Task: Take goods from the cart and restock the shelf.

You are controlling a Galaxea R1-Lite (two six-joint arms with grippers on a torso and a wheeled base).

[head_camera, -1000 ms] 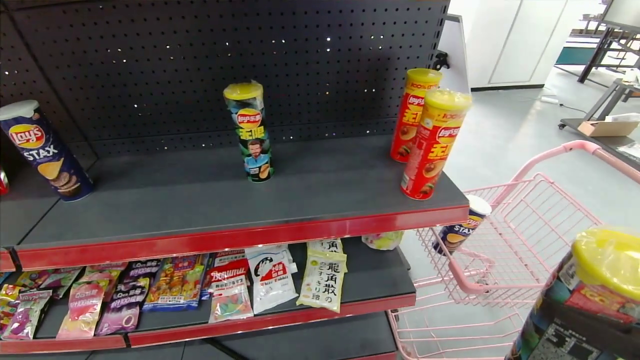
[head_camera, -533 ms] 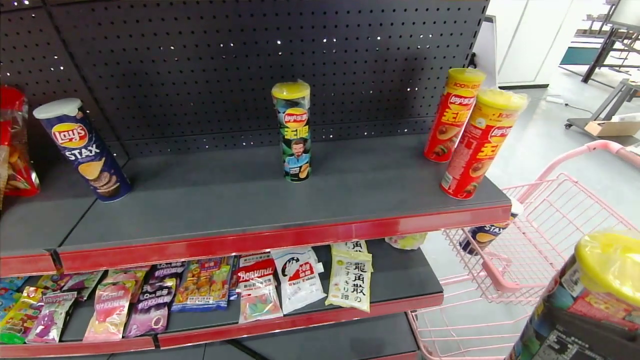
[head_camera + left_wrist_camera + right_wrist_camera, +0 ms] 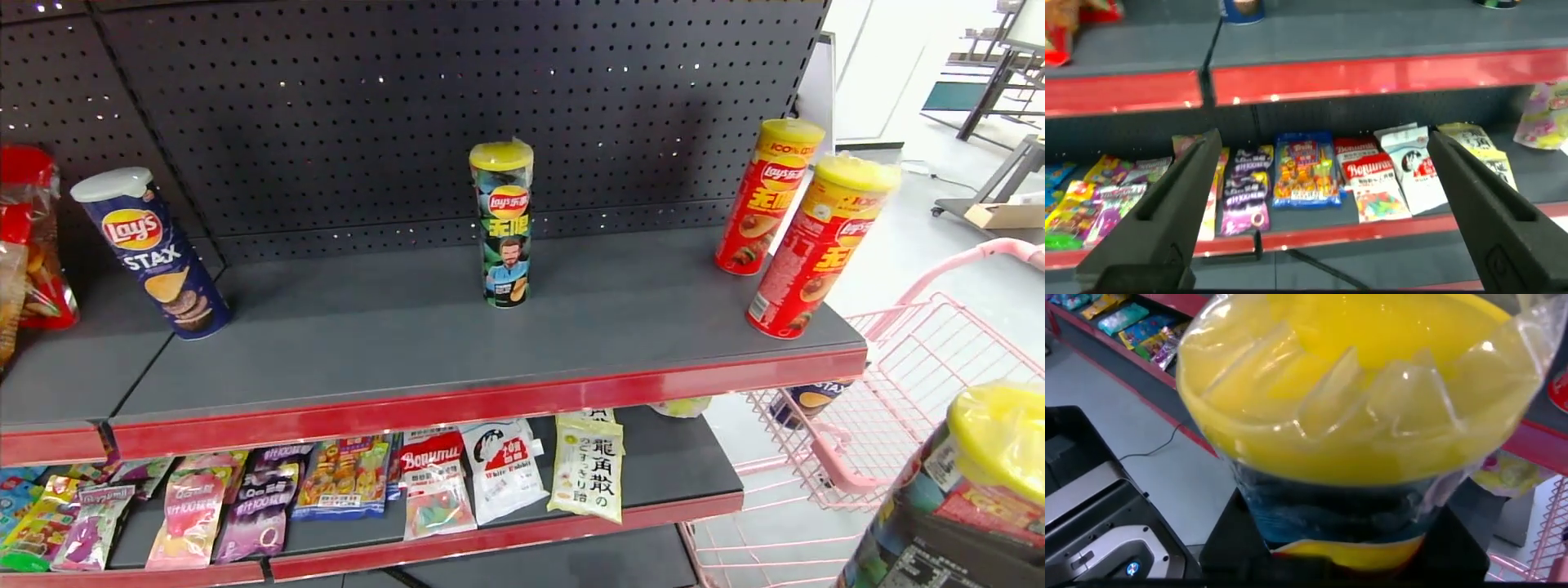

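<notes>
Right fingers: the right gripper (image 3: 1347, 543) is clenched on a chip can, with one dark finger (image 3: 1234, 543) on each side of the can's body, below the lid.
Held can: the held can (image 3: 967, 490) has a yellow lid under clear wrap and a dark printed body. It stands upright between the fingers at the near right, in front of the cart and apart from the shelf.
Left fingers: the left gripper (image 3: 1327, 204) is released, its fingers (image 3: 1167, 204) spread wide with nothing between them. It faces the lower shelf.
Cart: the pink wire cart (image 3: 922, 367) stands just right of the shelf's end. A blue can (image 3: 804, 396) lies inside it, partly hidden by the shelf edge.
Upper shelf: the upper shelf (image 3: 408, 343) carries a green can (image 3: 506, 224) at its middle. Two red cans (image 3: 767, 196) stand close together at its right end. A navy can (image 3: 155, 253) is at the left.
Lower shelf: the lower shelf (image 3: 678, 482) holds snack bags (image 3: 343, 482) lying in a row along its front.
</notes>
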